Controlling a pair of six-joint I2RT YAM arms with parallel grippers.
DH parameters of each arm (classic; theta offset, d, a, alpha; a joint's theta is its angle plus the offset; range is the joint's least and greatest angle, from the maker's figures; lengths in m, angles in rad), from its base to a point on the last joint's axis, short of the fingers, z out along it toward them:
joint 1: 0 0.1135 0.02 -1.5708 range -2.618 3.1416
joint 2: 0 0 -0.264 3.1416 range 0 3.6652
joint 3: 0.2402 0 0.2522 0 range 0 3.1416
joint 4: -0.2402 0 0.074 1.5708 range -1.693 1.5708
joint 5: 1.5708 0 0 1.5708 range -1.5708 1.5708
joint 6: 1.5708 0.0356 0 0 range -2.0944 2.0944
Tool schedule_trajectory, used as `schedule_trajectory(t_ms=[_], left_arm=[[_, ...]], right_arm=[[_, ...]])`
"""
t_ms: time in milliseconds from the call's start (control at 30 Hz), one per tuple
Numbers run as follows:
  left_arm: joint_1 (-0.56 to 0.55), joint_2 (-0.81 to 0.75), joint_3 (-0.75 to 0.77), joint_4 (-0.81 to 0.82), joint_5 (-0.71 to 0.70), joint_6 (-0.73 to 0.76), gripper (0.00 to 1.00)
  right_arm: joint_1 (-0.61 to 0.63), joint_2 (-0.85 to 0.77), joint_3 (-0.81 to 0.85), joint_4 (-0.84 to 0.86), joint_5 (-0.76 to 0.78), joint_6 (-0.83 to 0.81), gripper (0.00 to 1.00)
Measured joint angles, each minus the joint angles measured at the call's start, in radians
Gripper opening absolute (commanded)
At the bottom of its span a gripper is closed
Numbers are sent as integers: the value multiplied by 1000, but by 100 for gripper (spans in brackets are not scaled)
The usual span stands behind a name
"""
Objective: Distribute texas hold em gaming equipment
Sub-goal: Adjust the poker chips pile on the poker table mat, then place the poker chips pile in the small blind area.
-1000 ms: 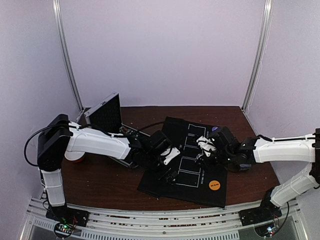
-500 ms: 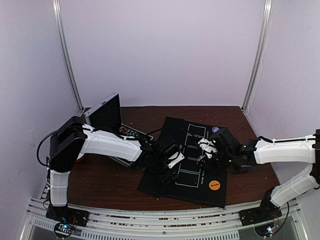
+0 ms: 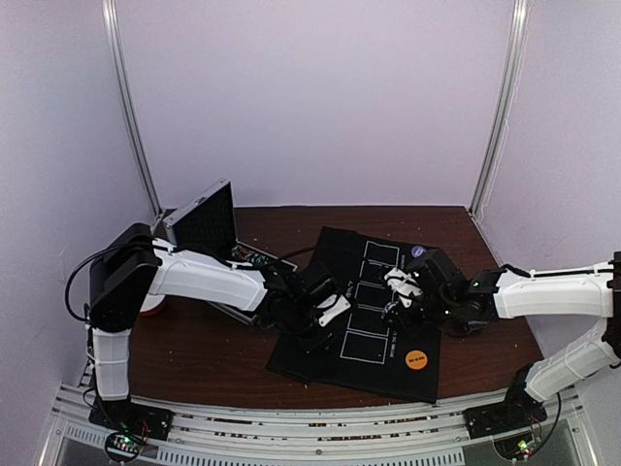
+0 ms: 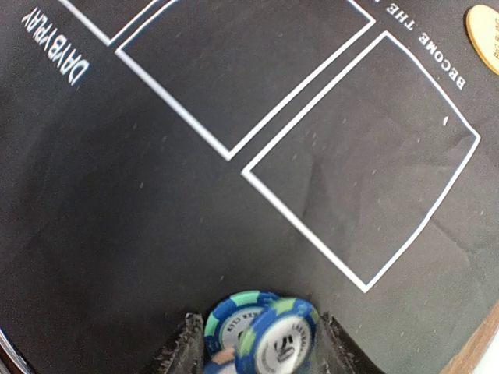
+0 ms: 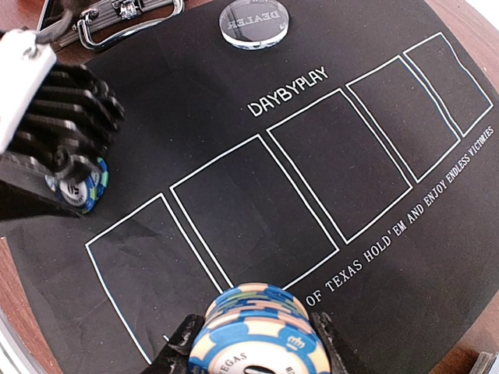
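The right gripper (image 5: 251, 343) is clamped on a stack of blue-and-cream poker chips (image 5: 257, 323), low over the black Texas Hold'em mat (image 5: 234, 117). Ahead and to its left, the left gripper (image 4: 259, 347) straddles two blue-and-green chips (image 4: 269, 335), one leaning on the other between its fingers. I cannot tell whether they are pinched.

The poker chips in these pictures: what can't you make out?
- Right wrist view: the chip stack in the right hand runs off the bottom edge; count hidden.
- Left wrist view: two chips at the left hand overlap and are cut off; firm grip unclear.
- Top view: chips too small, hidden under both hands.
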Motion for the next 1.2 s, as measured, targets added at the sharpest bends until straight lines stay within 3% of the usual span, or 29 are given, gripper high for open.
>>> schedule_trajectory(t_ms=[300,500,1000,1200], left_arm=[[13,-35,-35,1,24,13,34],[19,-48,-58,2,43,17,34],[21,-90,-74,0,89,79,63],[21,-86,-33,12,118,116,66]], right_arm=[[0,0,0,-1,-3,-2,0],[0,0,1,-13,-5,-2,0],[0,0,1,-31,-26,11,0],[0,0,1,-29,-25,25,0]])
